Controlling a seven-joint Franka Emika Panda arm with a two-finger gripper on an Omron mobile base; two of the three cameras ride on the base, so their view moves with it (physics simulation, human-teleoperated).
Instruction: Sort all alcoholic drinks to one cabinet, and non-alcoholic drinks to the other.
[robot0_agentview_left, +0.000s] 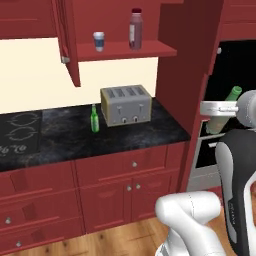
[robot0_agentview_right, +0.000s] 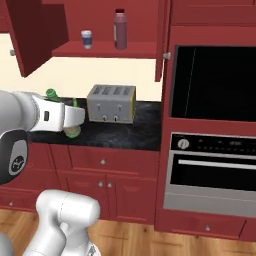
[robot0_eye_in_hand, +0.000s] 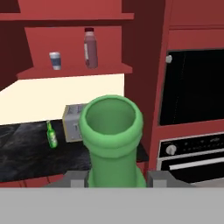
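Note:
My gripper (robot0_eye_in_hand: 114, 178) is shut on a pale olive green bottle (robot0_eye_in_hand: 113, 131), whose open neck rises right in front of the hand camera. The same bottle (robot0_agentview_left: 226, 106) hangs tilted in the air in front of the oven, clamped in the gripper (robot0_agentview_left: 218, 108). From the right, the bottle (robot0_agentview_right: 73, 131) pokes out on both sides of the hand (robot0_agentview_right: 69, 118). A bright green bottle (robot0_agentview_left: 94, 120) stands on the black counter left of the toaster. The maroon juice bottle (robot0_agentview_left: 135, 29) and the white cup (robot0_agentview_left: 99, 41) stand on the open upper cabinet's shelf.
A silver toaster (robot0_agentview_left: 126, 104) sits on the counter (robot0_agentview_left: 150, 132). The upper cabinet's doors (robot0_agentview_left: 67, 40) hang open. A wall oven (robot0_agentview_right: 215, 140) fills the tall unit on the right. A cooktop (robot0_agentview_left: 17, 132) lies at the counter's left end.

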